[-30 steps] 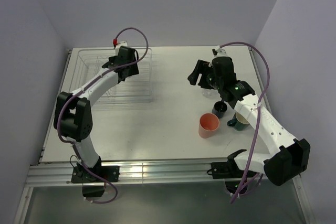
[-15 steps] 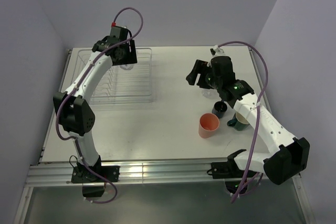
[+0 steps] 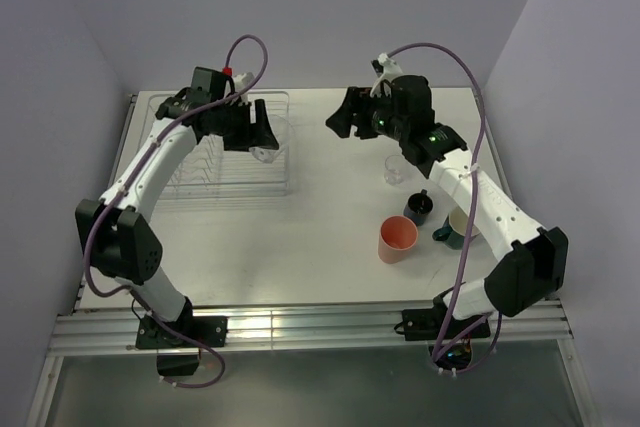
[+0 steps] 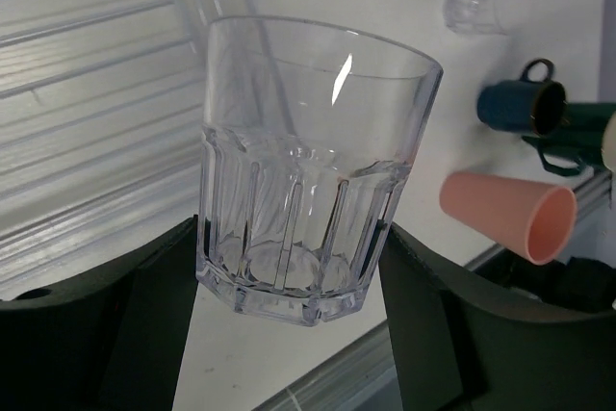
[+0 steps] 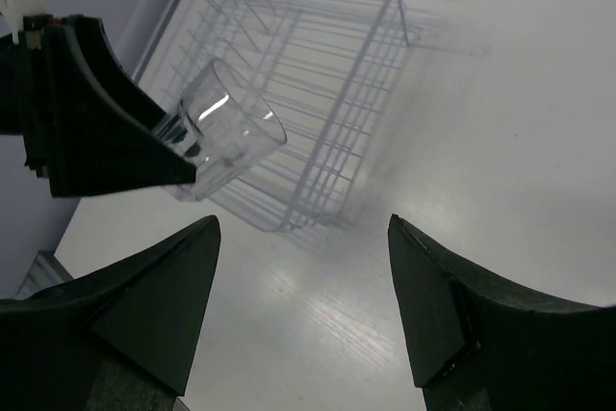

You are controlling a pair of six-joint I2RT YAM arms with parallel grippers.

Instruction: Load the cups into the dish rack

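Observation:
My left gripper (image 3: 258, 135) is shut on a clear glass tumbler (image 4: 308, 170) and holds it tilted in the air over the right end of the dish rack (image 3: 215, 162). The tumbler also shows in the right wrist view (image 5: 226, 127), in front of the rack (image 5: 318, 84). My right gripper (image 3: 340, 123) is open and empty, raised over the table's middle back (image 5: 303, 305). A second clear tumbler (image 3: 393, 172), a navy mug (image 3: 418, 207), a teal mug (image 3: 458, 230) and a salmon-pink tumbler (image 3: 397, 240) stand on the table at the right.
The rack's wire bars (image 4: 87, 93) hold no cups that I can see. The walls stand close at the left, back and right. The metal rail (image 3: 300, 325) runs along the table's near edge.
My left gripper has swung right and turned, carrying the tumbler from over the rack's back to its right end. My right gripper has lifted and moved left, away from the cups.

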